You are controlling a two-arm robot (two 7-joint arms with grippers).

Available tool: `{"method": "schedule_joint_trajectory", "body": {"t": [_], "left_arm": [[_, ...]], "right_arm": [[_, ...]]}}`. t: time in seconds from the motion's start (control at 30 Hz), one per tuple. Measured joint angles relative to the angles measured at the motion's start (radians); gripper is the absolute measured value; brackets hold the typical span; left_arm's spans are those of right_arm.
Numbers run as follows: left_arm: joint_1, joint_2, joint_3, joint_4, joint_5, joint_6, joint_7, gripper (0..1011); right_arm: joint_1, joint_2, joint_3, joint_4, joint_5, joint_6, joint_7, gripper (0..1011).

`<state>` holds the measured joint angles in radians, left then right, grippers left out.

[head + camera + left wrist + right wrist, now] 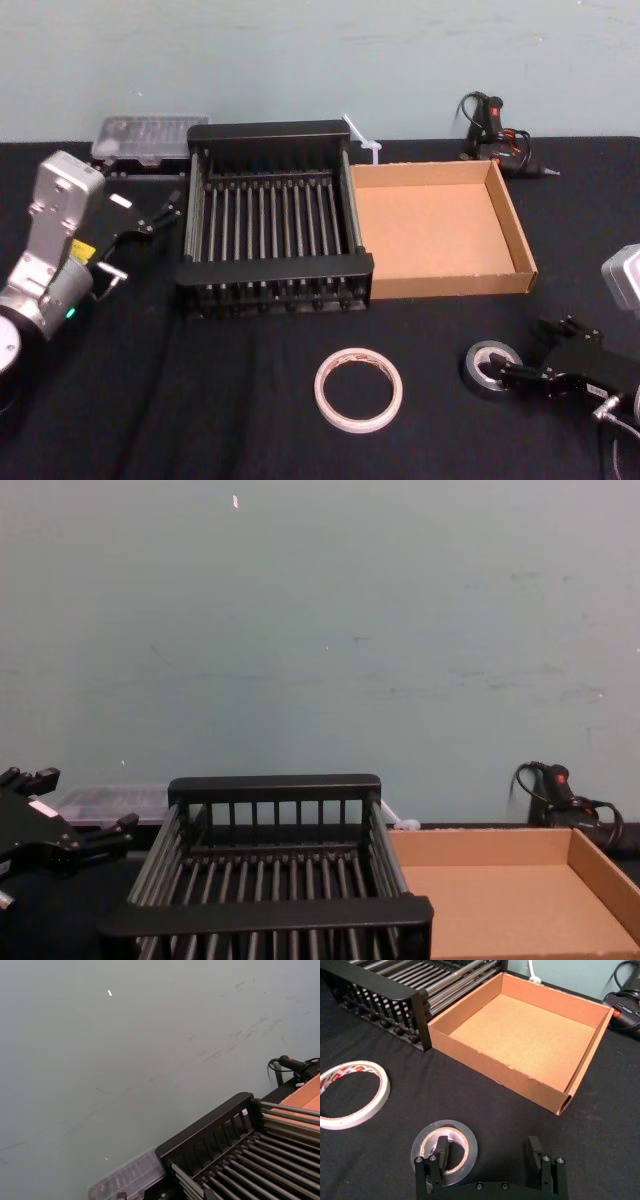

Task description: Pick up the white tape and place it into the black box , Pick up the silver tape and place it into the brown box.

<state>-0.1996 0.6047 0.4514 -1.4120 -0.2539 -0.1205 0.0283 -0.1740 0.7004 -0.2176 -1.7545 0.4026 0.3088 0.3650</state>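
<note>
One right pincer (487,1146) finger hangs over the silver tape's hole (jaws apart) near the brown box (495,1067); close squarely on its wall. Your left pincer (163,212) idles apart, well left of that box.

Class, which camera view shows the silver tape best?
Right wrist view: the silver tape lies close, ring and pale core clear, one finger of the open right gripper over its hole. Head view shows it small, partly behind that gripper.

No text is legible; the red print inside the white tape (381,1092) is unreadable
</note>
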Motion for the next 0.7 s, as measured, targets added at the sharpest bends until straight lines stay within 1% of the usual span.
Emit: {"method": "schedule_joint_trajectory", "body": {"t": [0.7], "left_arm": [[0.000, 0.000, 0.000, 0.000, 0.000, 0.000, 0.000, 1001]], "right_arm": [[0.040, -0.023, -0.016, 0.034, -0.011, 0.041, 0.014, 1002]]}}
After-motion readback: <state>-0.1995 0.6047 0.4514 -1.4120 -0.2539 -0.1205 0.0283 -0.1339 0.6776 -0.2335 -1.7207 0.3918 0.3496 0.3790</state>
